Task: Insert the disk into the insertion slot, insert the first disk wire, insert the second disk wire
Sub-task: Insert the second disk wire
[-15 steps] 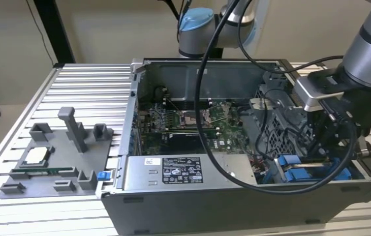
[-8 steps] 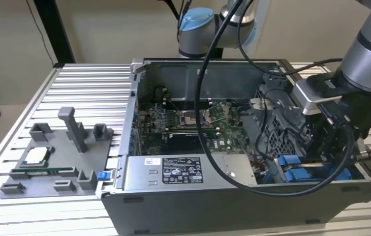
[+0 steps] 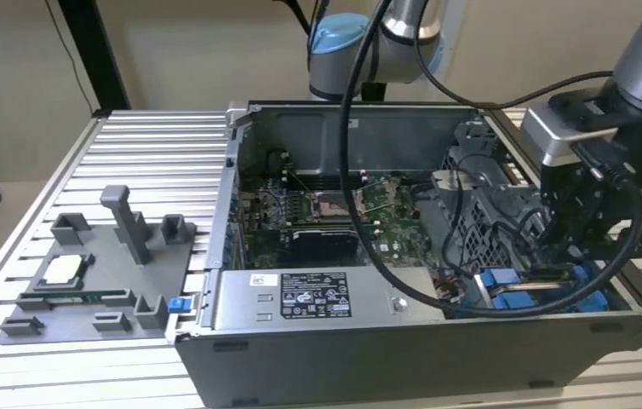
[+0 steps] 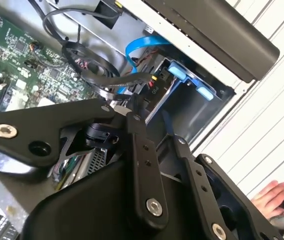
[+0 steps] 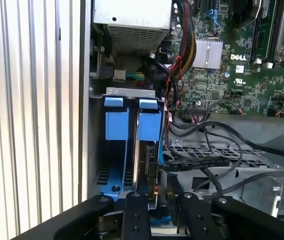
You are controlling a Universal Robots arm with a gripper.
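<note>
The disk (image 5: 146, 162) stands edge-on in the insertion slot (image 5: 129, 92) at the case's front corner on the exterior view's right. Its blue carrier tab (image 5: 149, 121) sits beside a second blue tab (image 5: 116, 119). My gripper (image 5: 154, 196) hangs low over this bay (image 3: 531, 294), right against the disk's end. A black wire (image 5: 197, 162) runs across the perforated cage to a plug with red and yellow leads (image 4: 154, 80) at the disk. A blue flat wire (image 4: 135, 48) loops above the blue tabs (image 4: 179, 73). In the exterior view my gripper (image 3: 551, 260) is inside the case.
The grey labelled power-supply box (image 3: 298, 294) lies along the case front, with the motherboard (image 3: 333, 209) behind it. A grey fixture tray (image 3: 94, 273) with small parts sits on the ribbed table (image 3: 151, 145). A person's hand (image 4: 274, 197) shows outside the case. Loose black cables (image 4: 89, 60) crowd the bay.
</note>
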